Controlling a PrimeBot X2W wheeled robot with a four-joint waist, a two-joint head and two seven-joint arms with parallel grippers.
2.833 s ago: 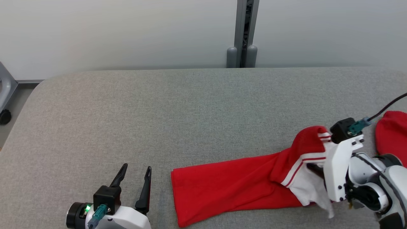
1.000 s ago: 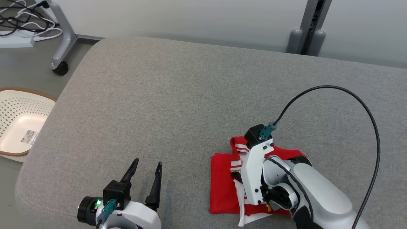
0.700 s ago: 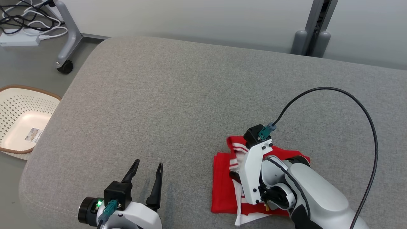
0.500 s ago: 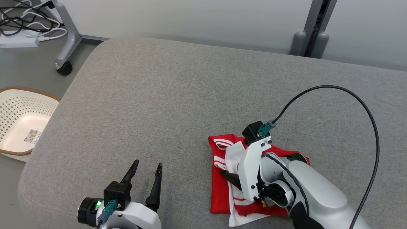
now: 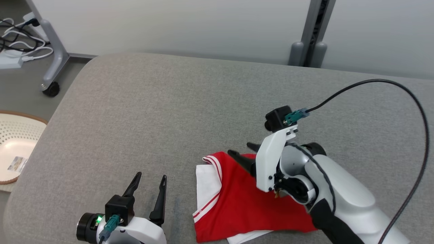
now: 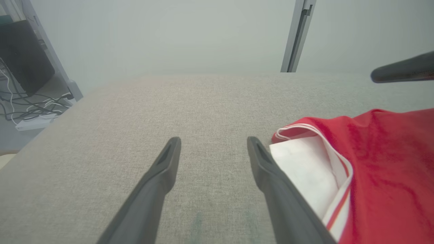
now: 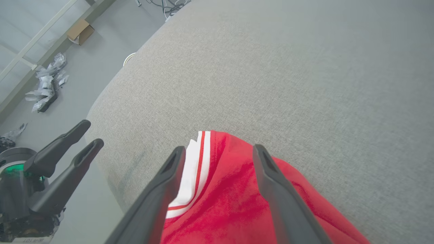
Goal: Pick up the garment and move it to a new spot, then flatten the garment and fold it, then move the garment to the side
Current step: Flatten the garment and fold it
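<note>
I see left gripper point(image 5: 151, 176) and right gripper point(image 5: 240, 149) spread, red white-trimmed fabric garment point(image 5: 237, 200) ungripped; paper label point(image 5: 16, 163) in nine-o'clock cream perforated basket point(image 5: 15, 130) illegible.

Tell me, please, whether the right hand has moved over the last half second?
Yes. The right hand has opened and lifted off the red garment, drawing nearer to the grey post behind the padded surface.

The red garment point(image 5: 244, 203) lies on the grey desk point(image 5: 169, 112). The right claw point(image 5: 240, 149) hovers spread over its far edge, and the left claw point(image 5: 151, 175) stands parted nearby.
</note>
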